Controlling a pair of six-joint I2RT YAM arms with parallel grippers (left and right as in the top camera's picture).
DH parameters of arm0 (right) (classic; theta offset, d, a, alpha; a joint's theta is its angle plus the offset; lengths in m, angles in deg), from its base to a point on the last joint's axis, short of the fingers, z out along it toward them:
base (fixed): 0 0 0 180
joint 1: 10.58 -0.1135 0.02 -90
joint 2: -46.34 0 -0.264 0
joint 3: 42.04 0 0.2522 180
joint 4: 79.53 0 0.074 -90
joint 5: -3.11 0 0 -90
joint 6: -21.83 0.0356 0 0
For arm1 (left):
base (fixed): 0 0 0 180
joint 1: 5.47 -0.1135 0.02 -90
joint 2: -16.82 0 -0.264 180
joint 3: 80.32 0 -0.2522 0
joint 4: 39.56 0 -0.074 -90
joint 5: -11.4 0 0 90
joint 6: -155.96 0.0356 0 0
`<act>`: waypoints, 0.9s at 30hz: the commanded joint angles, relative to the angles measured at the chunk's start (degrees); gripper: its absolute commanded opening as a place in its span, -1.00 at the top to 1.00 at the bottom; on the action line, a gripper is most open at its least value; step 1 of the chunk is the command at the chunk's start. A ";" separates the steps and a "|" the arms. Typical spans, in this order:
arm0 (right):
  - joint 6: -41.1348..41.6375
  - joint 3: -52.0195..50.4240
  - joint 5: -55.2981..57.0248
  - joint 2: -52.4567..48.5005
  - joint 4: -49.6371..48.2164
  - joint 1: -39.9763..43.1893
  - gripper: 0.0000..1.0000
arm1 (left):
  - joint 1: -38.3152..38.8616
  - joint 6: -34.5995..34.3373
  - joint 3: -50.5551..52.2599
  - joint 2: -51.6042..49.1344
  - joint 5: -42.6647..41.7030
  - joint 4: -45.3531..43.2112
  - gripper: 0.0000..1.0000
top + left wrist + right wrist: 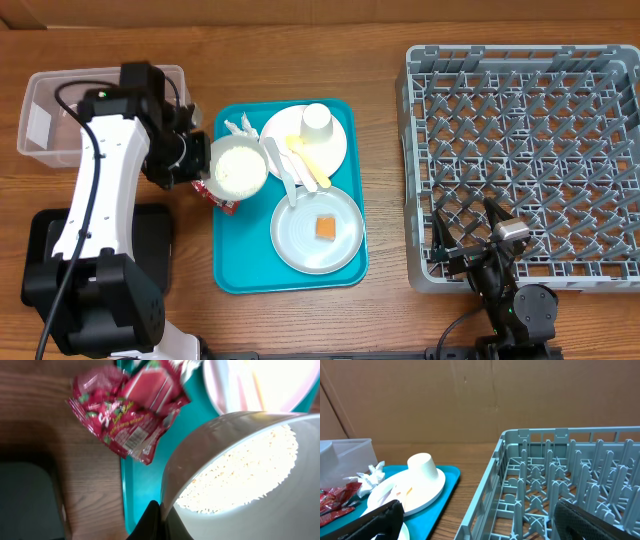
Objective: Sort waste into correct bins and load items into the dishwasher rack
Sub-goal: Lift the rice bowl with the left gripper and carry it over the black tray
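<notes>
By teal tray (235, 272), left pincer (159, 519) clenching rice bowl (240, 475); right pincer (475, 522) released; wrapper (120, 415) print blurred

Teal tray (235, 255), grey lattice rack (520, 55), red wrappers (122, 420), white bowl (210, 445)

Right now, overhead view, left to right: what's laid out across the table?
clear tub → white bowl → plate with orange cube → dishwasher rack
</notes>
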 commanded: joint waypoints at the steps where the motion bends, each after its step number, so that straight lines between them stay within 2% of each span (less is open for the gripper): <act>1: -0.20 -0.59 0.79 0.57 -0.31 -0.31 -1.00 | 0.28 1.11 -6.29 0.09 -2.19 2.36 0.92; 6: -0.20 -0.59 0.79 0.57 -0.31 -0.31 -1.00 | -0.35 -0.94 -12.46 1.25 4.98 10.25 0.92; 11: -0.20 -0.59 0.79 0.57 -0.31 -0.31 -1.00 | -2.60 -3.69 -12.76 4.81 12.24 14.43 0.92; 22: -0.20 -0.59 0.79 0.57 -0.31 -0.31 -1.00 | -16.81 -2.40 -12.72 14.53 11.76 19.50 0.92; 27: -0.20 -0.59 0.79 0.57 -0.31 -0.31 -1.00 | -23.52 -2.54 -12.72 16.22 10.54 16.68 0.92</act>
